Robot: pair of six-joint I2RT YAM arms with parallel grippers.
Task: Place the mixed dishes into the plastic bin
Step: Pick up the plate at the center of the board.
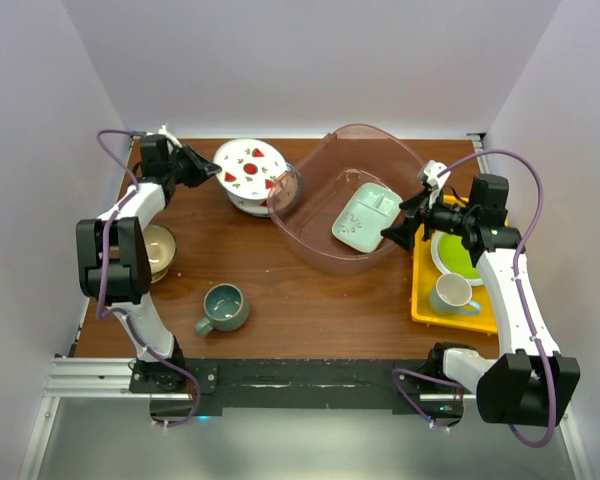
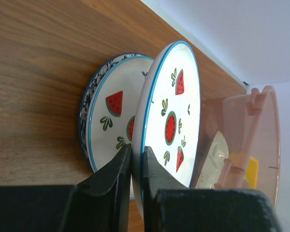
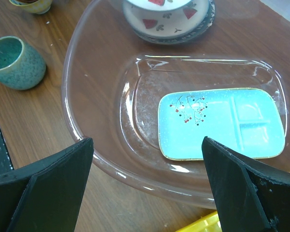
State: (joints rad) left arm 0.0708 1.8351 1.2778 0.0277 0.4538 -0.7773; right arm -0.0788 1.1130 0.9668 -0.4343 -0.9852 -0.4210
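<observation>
My left gripper (image 2: 137, 154) (image 1: 208, 170) is shut on the rim of a white watermelon-motif plate (image 2: 171, 111) (image 1: 250, 163). It holds this plate raised and tilted above a second watermelon plate (image 2: 111, 116), which lies on a blue-patterned plate (image 2: 87, 101). The plastic bin (image 1: 325, 180) (image 3: 72, 96) stands just right of the stack, and a mint squarish dish (image 1: 365, 217) (image 3: 222, 123) lies flat inside it. Over the bin's right wall, my right gripper (image 1: 402, 225) (image 3: 147, 140) hangs open with nothing between its fingers. A grey-teal mug (image 1: 223, 308) (image 3: 14, 63) stands upright at the front left.
A yellow tray (image 1: 425, 300) at the right carries a lime-green plate (image 1: 455, 258) and a white mug (image 1: 452, 293). A patterned bowl (image 1: 160, 250) sits at the left edge, partly behind my left arm. White walls close in the table on three sides.
</observation>
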